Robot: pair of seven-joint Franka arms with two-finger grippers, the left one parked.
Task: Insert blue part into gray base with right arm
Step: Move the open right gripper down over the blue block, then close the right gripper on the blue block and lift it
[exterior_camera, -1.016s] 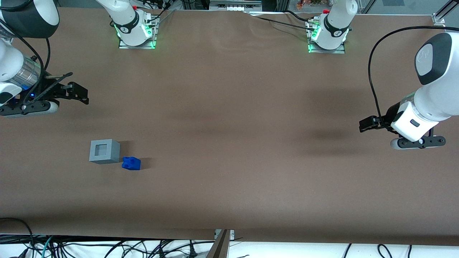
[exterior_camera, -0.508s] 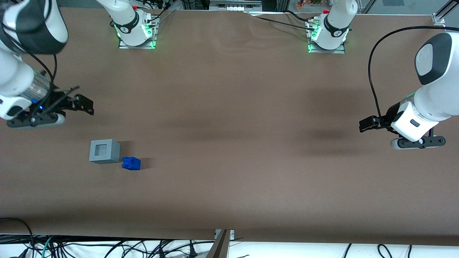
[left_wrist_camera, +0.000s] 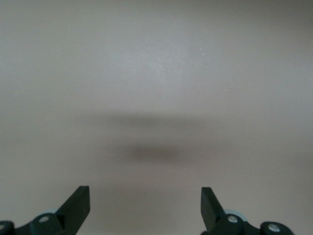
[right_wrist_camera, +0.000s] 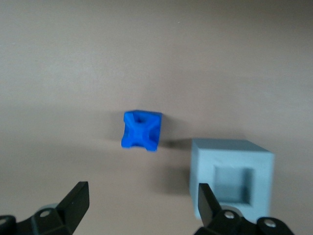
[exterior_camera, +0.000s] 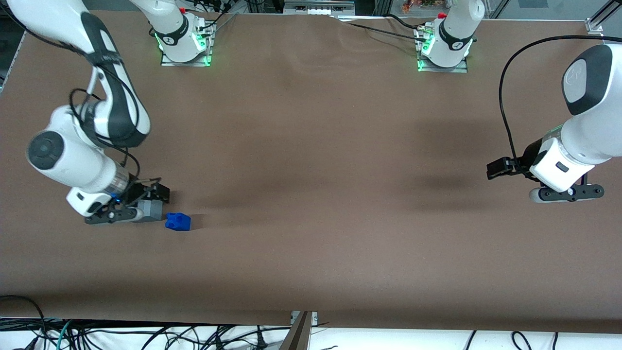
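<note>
The blue part [exterior_camera: 178,221] lies on the brown table, touching nothing. In the right wrist view the blue part [right_wrist_camera: 142,129] shows its notched face, with the gray base [right_wrist_camera: 230,178] beside it, recess upward. My right arm's gripper [exterior_camera: 156,196] is still high above the table and hides most of the gray base in the front view. The blue part lies just past the gripper's tips, slightly nearer the front camera. The gripper [right_wrist_camera: 142,196] is open with nothing between its fingers. One fingertip [right_wrist_camera: 204,196] overlaps the base's edge in that view.
Two arm mounts with green lights [exterior_camera: 184,46] [exterior_camera: 443,48] stand along the table's edge farthest from the front camera. Cables [exterior_camera: 146,335] hang below the edge nearest that camera. The brown table top [exterior_camera: 316,194] stretches toward the parked arm's end.
The right arm has swung down and toward the front camera, from well away from the parts to above the parts. Both parts lie where they were.
</note>
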